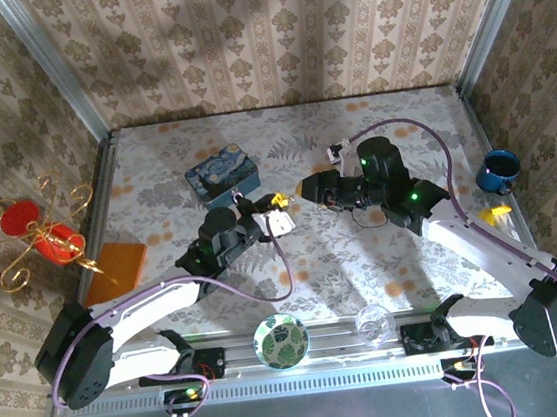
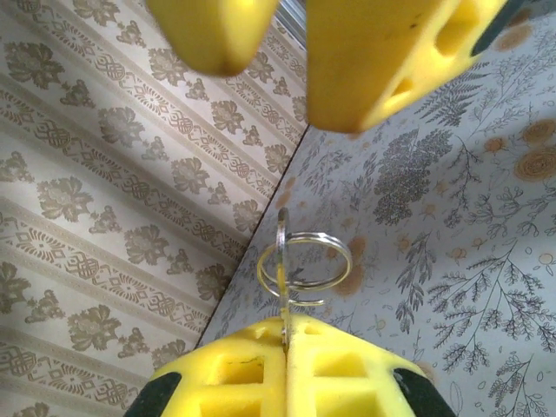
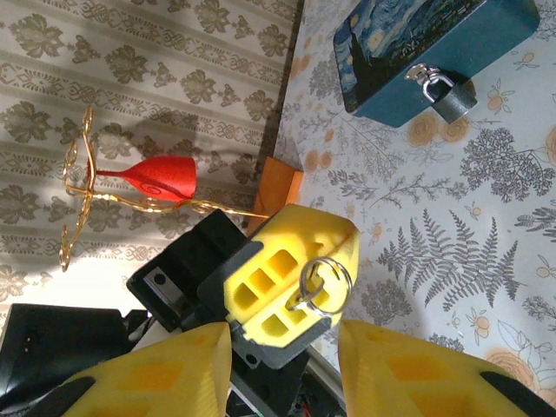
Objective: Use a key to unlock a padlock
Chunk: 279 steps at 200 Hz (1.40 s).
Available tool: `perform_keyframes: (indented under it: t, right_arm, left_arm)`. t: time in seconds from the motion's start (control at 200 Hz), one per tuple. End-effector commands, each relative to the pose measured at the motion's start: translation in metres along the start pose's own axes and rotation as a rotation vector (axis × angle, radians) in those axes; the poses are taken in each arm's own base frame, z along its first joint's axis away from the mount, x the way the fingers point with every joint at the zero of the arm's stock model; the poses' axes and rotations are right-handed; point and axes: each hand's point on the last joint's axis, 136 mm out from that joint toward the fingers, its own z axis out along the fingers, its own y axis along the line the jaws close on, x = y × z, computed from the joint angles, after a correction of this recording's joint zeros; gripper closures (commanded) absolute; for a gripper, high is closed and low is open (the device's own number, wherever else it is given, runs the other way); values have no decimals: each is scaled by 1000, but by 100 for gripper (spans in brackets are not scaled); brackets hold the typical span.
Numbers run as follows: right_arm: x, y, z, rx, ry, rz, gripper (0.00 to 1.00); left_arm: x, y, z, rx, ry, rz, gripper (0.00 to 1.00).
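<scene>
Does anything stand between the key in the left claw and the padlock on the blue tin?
Nothing visible: the left claw pinches the key, with only bare tablecloth between it and the padlock hanging on the tin.

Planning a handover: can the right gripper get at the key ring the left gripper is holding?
Probably yes: the open right gripper faces the key ring, which sticks out of the shut left gripper, with nothing between them.

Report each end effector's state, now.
Left end effector: shut on the key.
Right end effector: open, holding nothing.
</scene>
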Motion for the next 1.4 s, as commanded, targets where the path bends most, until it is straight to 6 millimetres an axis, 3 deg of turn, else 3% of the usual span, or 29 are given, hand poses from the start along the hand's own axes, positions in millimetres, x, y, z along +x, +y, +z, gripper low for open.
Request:
perform_keyframes:
  t: [0.0, 0.865, 1.06, 1.27, 1.391]
  right_arm:
    - [-3, 9, 2, -1, 3, 0, 63]
    - [4, -2, 18, 22, 46, 33, 66]
    - [5, 0, 24, 2, 59, 42, 75]
    - [5, -1, 26, 5, 60, 44, 100]
    - [4, -3, 25, 15, 52, 42, 100]
  left_arm:
    - [-6, 3, 2, -16, -8, 46, 100]
    - [-14, 2, 7, -30, -32, 57, 100]
    - [-15, 2, 7, -31, -35, 60, 100]
    - [-14, 6, 6, -54, -30, 52, 100]
    - [-15, 9, 4, -76, -33, 39, 100]
